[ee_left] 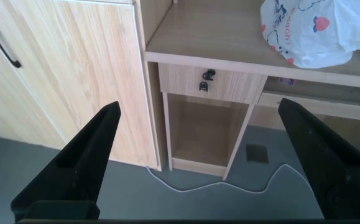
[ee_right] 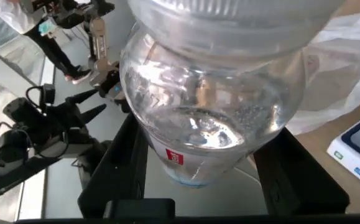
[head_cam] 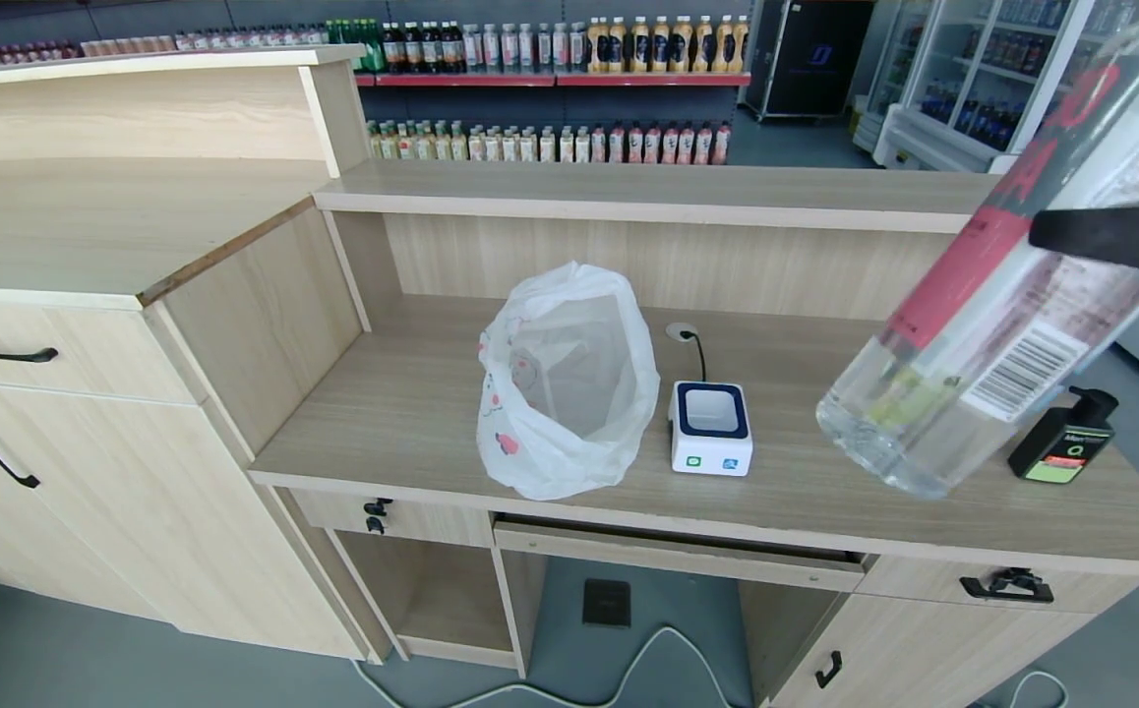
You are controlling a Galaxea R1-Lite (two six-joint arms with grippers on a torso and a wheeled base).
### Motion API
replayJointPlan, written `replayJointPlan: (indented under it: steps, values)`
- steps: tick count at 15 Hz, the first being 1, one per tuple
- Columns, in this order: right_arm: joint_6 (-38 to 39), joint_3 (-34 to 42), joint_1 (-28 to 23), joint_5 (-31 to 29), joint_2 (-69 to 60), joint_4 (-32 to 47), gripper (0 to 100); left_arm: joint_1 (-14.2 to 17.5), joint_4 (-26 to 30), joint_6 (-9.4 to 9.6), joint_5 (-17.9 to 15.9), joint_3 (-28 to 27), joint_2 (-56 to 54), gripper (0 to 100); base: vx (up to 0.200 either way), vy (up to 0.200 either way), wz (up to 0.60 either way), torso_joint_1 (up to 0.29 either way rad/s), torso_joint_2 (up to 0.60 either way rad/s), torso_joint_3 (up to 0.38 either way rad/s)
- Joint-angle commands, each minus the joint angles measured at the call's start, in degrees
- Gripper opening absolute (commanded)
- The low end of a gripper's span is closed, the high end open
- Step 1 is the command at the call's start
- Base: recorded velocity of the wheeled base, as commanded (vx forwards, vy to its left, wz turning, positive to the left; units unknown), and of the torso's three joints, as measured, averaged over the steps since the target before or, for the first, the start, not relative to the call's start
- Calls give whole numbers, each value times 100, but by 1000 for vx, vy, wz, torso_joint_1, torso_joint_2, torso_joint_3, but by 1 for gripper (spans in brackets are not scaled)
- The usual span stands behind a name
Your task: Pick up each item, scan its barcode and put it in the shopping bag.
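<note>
clear bottle (head_cam: 1002,295), at 3 o'clock, tilted above the table (head_cam: 412,413), grasped by right jaws; left jaws released. likely risk: barcode (head_cam: 1022,374) faces up, away from scanner (head_cam: 711,428) at its 8 o'clock, so the scan may fail.

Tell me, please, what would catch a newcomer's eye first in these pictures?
First, the large clear bottle, held tilted in the right gripper above the right end of the wooden counter, its barcode label showing. Next, the white shopping bag, standing open at the counter's middle, with the small white scanner just to its right. A black pump bottle stands near the counter's right end.
</note>
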Motion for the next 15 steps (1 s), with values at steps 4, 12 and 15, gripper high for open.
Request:
replayJointPlan:
  steps: [4,12,15]
  values:
    - [-1220,1869,-1367,-1186,480,-2273,0,1,0,-6,2,0,2,100,0,0,0,0,0,0]
    - [-2547,3056,-2905,-1854,1781,-5719,0,1,0,2,2,0,2,100,0,0,0,0,0,0]
    - [-2600,3152,-3089,-1661,1764,-6009,0,1,0,-6,2,0,2,100,0,0,0,0,0,0]
